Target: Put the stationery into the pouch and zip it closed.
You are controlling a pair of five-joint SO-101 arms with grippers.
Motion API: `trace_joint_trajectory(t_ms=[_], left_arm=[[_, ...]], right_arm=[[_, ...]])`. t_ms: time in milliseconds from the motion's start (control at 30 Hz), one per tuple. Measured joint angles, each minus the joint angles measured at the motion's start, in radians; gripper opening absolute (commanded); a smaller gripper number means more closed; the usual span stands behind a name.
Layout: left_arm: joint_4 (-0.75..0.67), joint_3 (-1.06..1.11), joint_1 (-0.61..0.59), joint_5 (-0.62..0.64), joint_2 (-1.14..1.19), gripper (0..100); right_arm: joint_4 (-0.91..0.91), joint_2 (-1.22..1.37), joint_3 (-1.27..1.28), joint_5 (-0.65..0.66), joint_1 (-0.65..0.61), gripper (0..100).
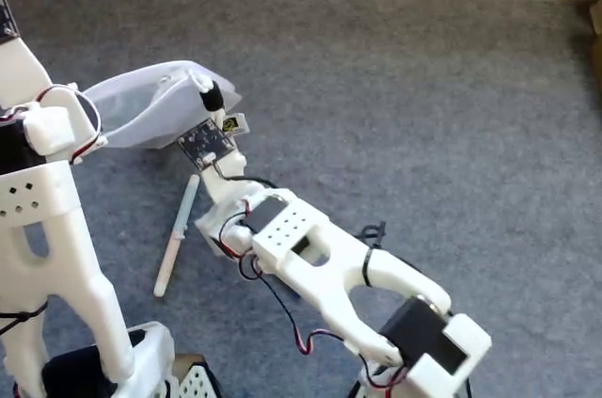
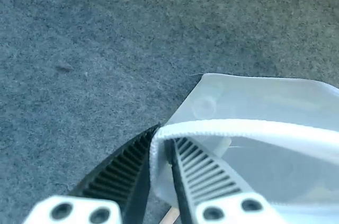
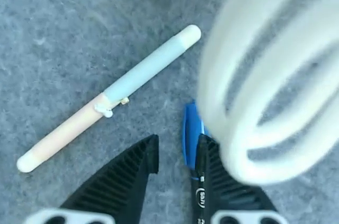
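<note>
While my right claw [image 3: 177, 142], narrowly parted, hovers at the pouch [image 1: 141, 116], the pen [image 3: 114, 97] lies beside it, lengthwise toward me.

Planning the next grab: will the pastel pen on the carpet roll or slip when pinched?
Probably stiff and light: the pen is a slim, straight barrel. Rolling seems unlikely; its small clip and the carpet should brake it.

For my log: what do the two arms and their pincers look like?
Both the left arm and right arm have white plastic shells, black motors and loose red-and-black cables. The left pincer and right pincer have black ribbed wedge fingers on white bases.
</note>
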Motion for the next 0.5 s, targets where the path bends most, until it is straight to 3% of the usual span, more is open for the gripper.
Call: trace_joint_trajectory(t_ms=[300,500], left_arm=[[0.000,0.000,0.000,0.000,0.000,1],[0.000,0.000,0.000,0.000,0.000,1]], right_arm=[[0.008,0.141,-0.091,0.003,0.021,11.7],[0.121,0.256,-0.216,0.003,0.034,11.7]])
